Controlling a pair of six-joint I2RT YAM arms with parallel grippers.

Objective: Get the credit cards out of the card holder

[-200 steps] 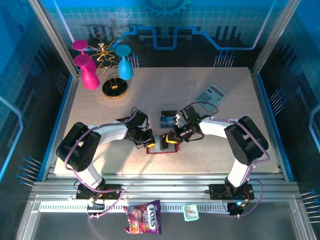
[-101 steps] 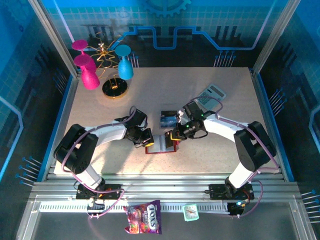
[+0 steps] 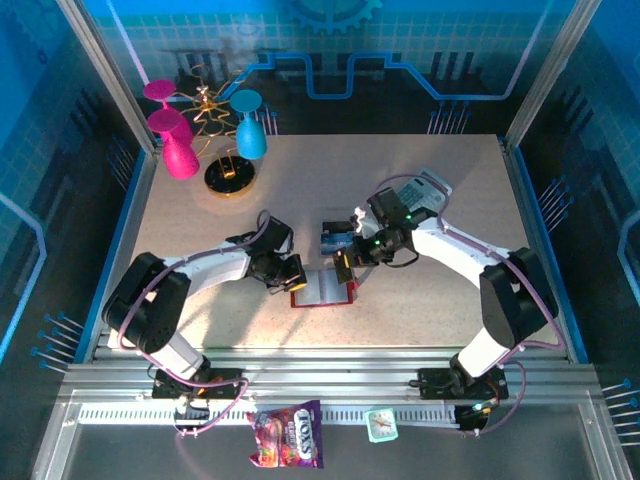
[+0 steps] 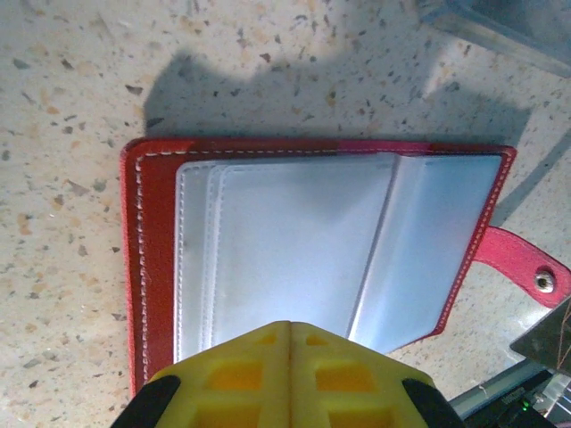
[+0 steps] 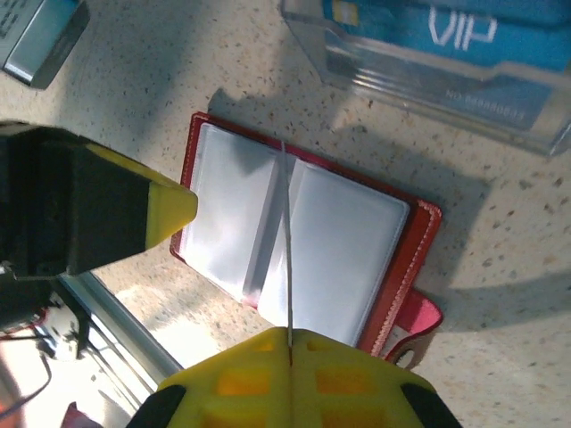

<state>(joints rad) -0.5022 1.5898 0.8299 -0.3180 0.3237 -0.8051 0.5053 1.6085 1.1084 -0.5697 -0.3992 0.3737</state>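
the speckled table [image 3: 200, 220] carries everything. the left gripper [image 4: 290, 332] has its yellow jaws pressed together, with nothing between them, at one edge of the holder. the right gripper [image 5: 290, 337] hangs above the holder, pinching a thin card. a clear box [image 5: 428, 62] with a blue vip card lies just beyond. the red card holder [image 4: 294, 232] lies open and flat between the grippers, grey pockets up. the credit card [image 5: 286, 232] shows a dark face from above.

Card holder [image 4: 147, 267] shows red leathery grain with white stitching, its inner sleeves [image 4: 294, 250] glossy smooth plastic; metal snap [image 4: 542, 282] glints; worktop [image 4: 71, 89] matt, speckled, stone-like.
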